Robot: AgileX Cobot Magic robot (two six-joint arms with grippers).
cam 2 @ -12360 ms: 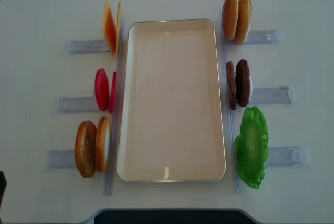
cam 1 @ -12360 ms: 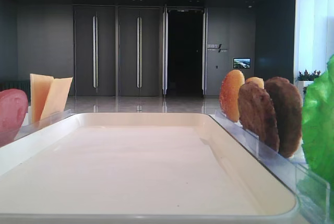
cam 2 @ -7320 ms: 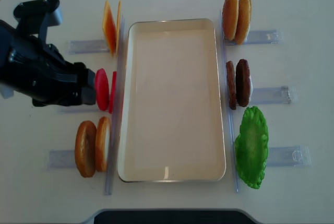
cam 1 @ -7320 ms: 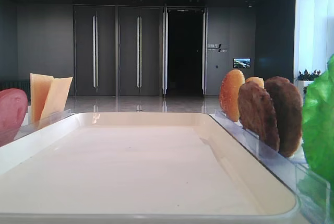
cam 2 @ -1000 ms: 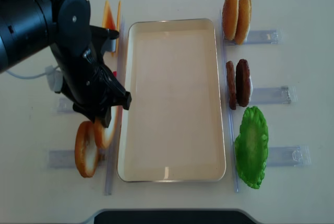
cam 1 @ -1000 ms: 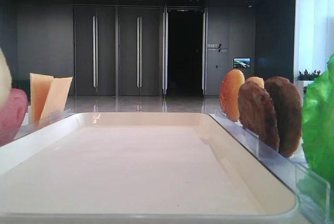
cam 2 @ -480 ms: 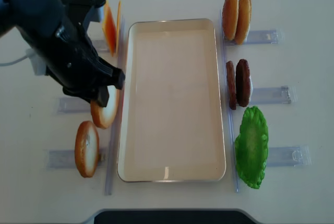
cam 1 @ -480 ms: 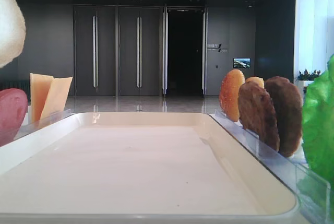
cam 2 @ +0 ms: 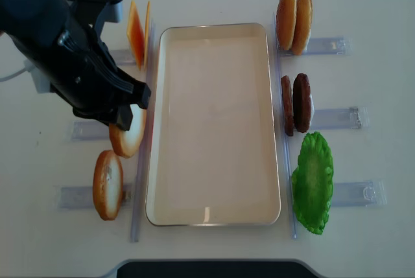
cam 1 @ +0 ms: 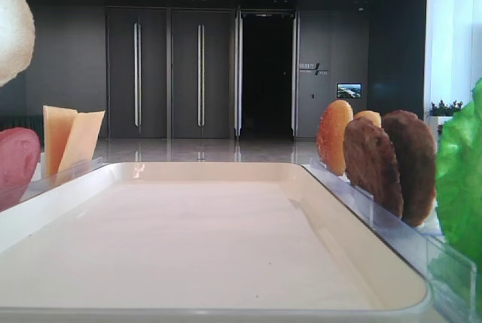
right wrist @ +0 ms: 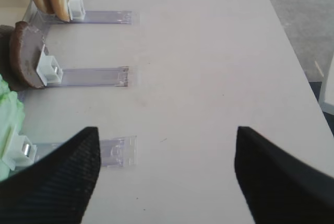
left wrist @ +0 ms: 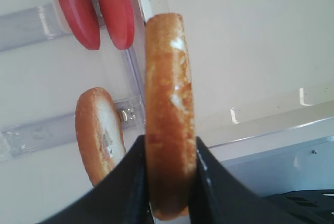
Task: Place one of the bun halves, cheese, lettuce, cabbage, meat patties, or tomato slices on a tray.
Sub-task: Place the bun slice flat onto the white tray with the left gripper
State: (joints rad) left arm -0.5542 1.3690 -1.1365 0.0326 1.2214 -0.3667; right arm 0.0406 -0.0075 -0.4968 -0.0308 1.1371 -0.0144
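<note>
Bun half (left wrist: pixel 168 114) now lifted off its rack, clamped edge-on in left gripper (left wrist: pixel 169 182) beside tray (cam 2: pixel 214 122) left rim, 1 bun left racked; right gripper (right wrist: pixel 167 172) idle, spread; next: carry over tray.

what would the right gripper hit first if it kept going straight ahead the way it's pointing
Probably nothing soon. In the wrist view the right gripper is open, and only bare table lies ahead between its fingers. The clear racks sit off to the side; its height above the table is unclear.
</note>
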